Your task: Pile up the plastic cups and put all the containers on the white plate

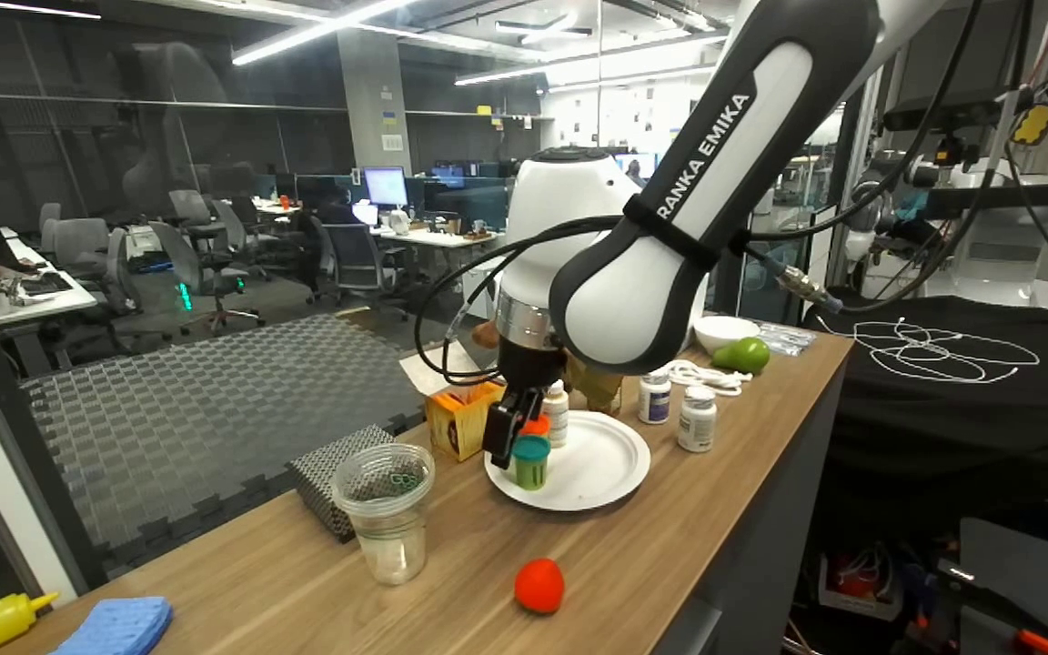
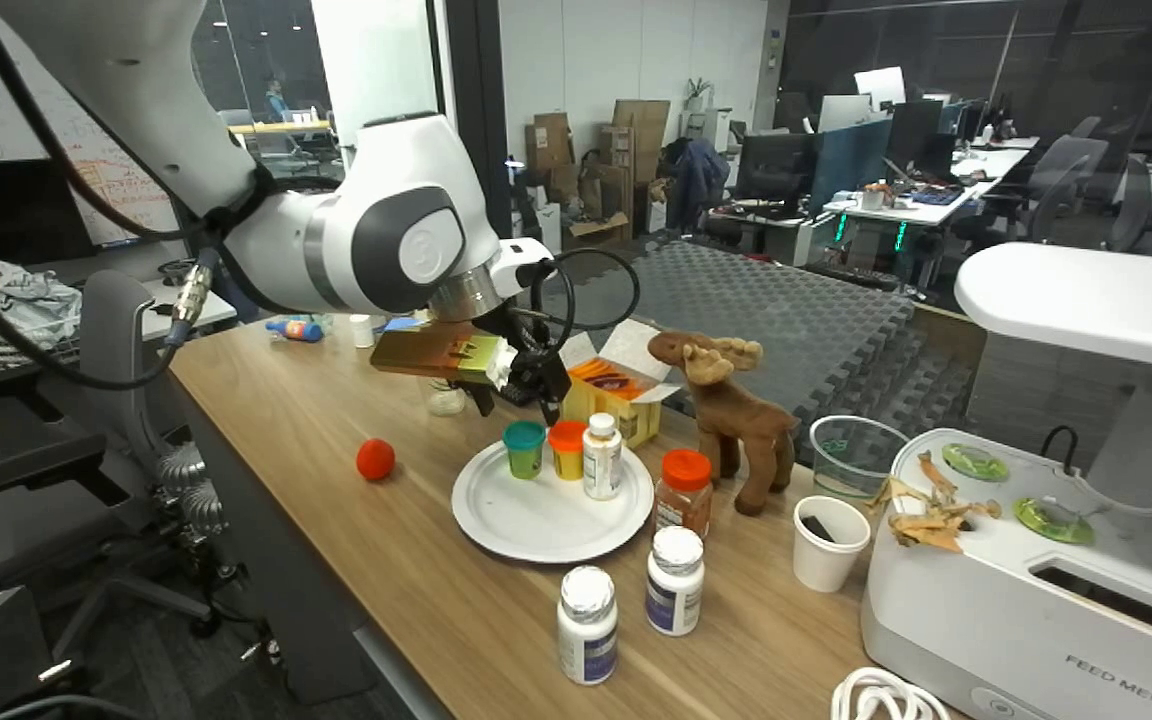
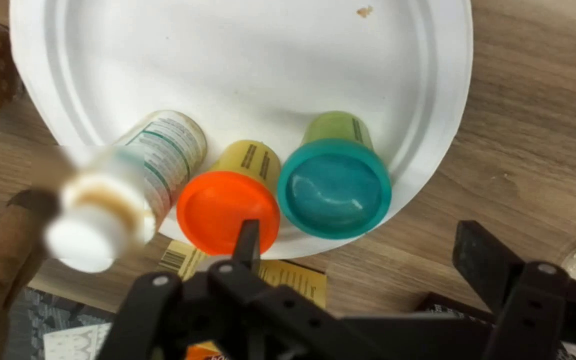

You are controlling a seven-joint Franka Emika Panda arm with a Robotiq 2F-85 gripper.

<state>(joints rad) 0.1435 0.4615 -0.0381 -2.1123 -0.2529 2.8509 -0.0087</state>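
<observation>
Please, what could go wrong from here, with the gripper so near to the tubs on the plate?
The open gripper is close to the teal-lidded tub; a low sideways move could tip it into the orange-lidded tub beside it. The taller white bottle, next to that one, might topple too. The orange-lidded jar stands beside the white plate, not on it, so it may be forgotten.

The wrist view crops the white plate [image 3: 248, 65] and blurs a bottle cap [image 3: 85, 237].
</observation>
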